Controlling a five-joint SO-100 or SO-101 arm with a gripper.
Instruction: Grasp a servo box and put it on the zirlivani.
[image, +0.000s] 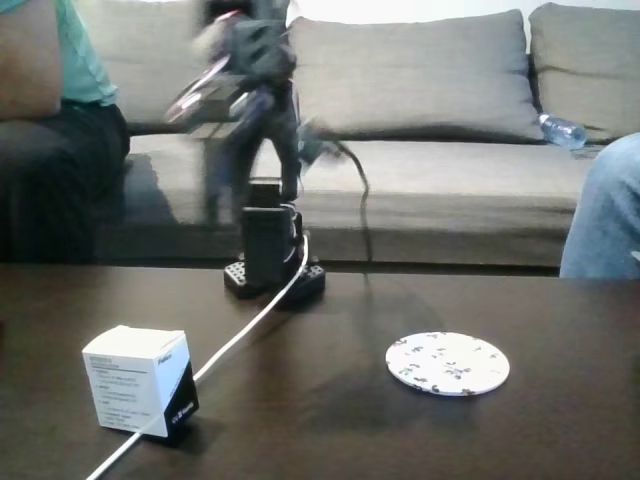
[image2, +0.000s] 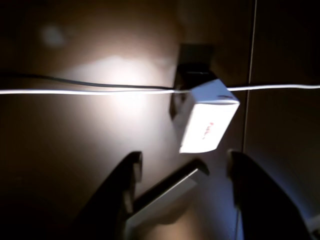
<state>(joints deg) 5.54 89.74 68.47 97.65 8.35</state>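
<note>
Two task items sit well apart on the dark table (image: 560, 420) in the fixed view: the servo box (image: 138, 381) near the front left, lying on a white cable (image: 250, 325) that runs back to the arm's base (image: 272, 262), and the zirlivani (image: 447, 362) flat to the right. In the wrist view the gripper (image2: 184, 172) hangs above the servo box (image2: 206, 121) with its dark fingers (image2: 125, 182) partly open, holding nothing. A sofa (image: 420, 110), a plastic bottle (image: 563, 131) and seated people (image: 50, 130) lie behind the table.
</note>
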